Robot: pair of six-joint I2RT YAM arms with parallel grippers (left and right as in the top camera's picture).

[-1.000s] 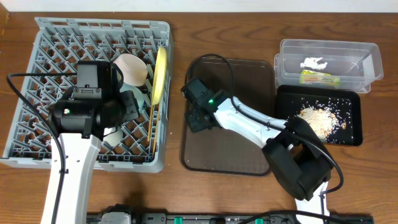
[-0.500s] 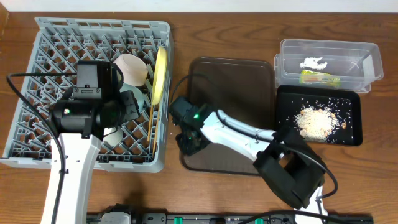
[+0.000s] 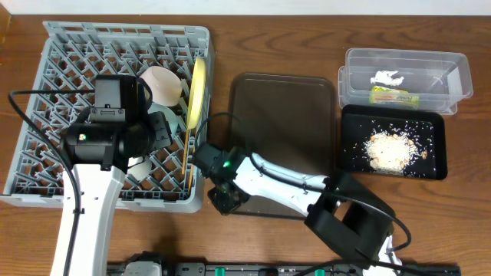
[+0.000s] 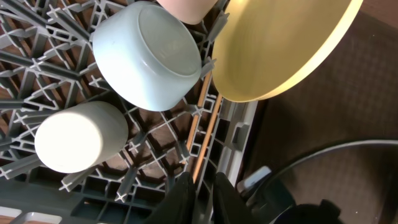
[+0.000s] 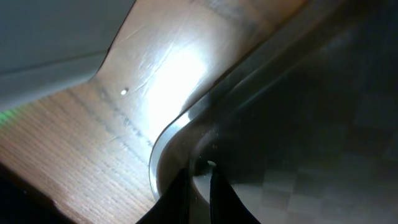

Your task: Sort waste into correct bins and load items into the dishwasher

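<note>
The grey dish rack [image 3: 69, 69] holds the upright yellow plate [image 3: 198, 90], the cream-white bowl [image 3: 161, 83], the light-blue bowl [image 4: 149, 59], the white cup [image 4: 74, 137] and the wooden chopsticks [image 4: 202, 134]. My left gripper [image 4: 202, 193] hangs slightly open and empty just above the rack's right edge, near the chopsticks. My right gripper [image 5: 198, 186] is shut and empty at the front-left corner of the brown serving tray [image 3: 291, 100], low over its floor; it also shows in the overhead view [image 3: 222, 198]. The clear tub [image 3: 453, 65] holds the white scrap [image 3: 387, 77] and the wrapper [image 3: 393, 95]. The black tray [image 3: 433, 126] holds the crumbs [image 3: 390, 149].
The rack's right wall [image 4: 239, 134] lies close to the brown tray's left rim [image 5: 155, 155], with a narrow strip of wooden table [image 5: 81, 143] between. My right arm [image 3: 284, 184] stretches across the tray's front. A black cable [image 3: 253, 73] loops over the tray.
My right gripper has swept from the tray's left middle toward the front, down to its front-left corner. My left arm and the dishes have not moved.
</note>
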